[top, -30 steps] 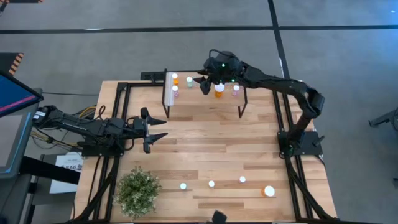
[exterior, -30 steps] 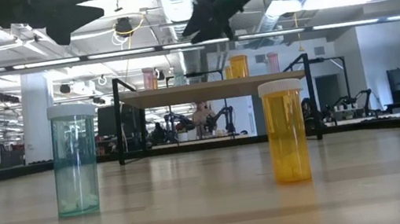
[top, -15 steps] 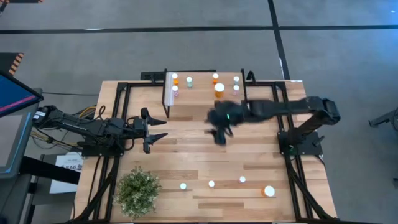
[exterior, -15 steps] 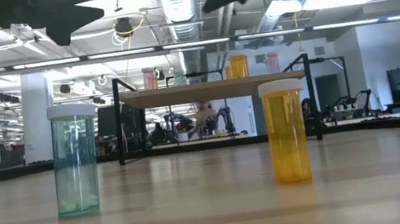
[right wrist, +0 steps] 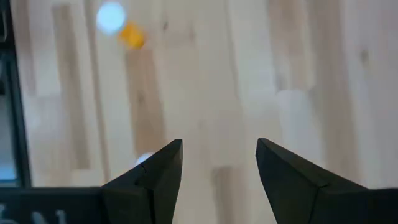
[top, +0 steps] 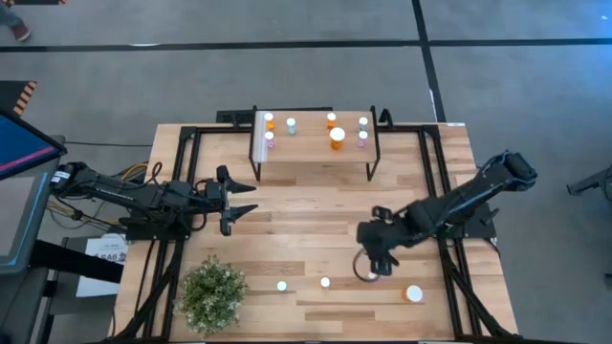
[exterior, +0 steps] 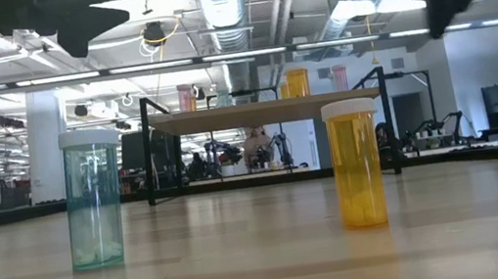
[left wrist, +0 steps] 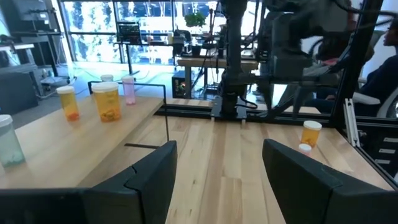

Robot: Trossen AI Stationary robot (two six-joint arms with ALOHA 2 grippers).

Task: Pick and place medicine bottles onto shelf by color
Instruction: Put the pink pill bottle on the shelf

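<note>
1. Dark left pincer point(top: 239, 199) we see parked over the desk point(top: 306, 205), fingers spread, holding nothing.
2. Seven bottles point(top: 337, 136) stand on the shelf point(top: 316, 162) at the far edge.
3. Our right pincer point(top: 375, 270) hangs open and empty above a near-edge bottle point(top: 372, 277).
4. Three more bottles point(top: 414, 293) stand along that edge.

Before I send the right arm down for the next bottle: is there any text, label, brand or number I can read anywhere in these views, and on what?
None can be read.
Medicine bottles: no label shows.
White sheet beside the table's left edge, under the left arm: dark print, too small to read.
Wall screen in the room, left wrist view: lit lines, too blurred to read.
</note>
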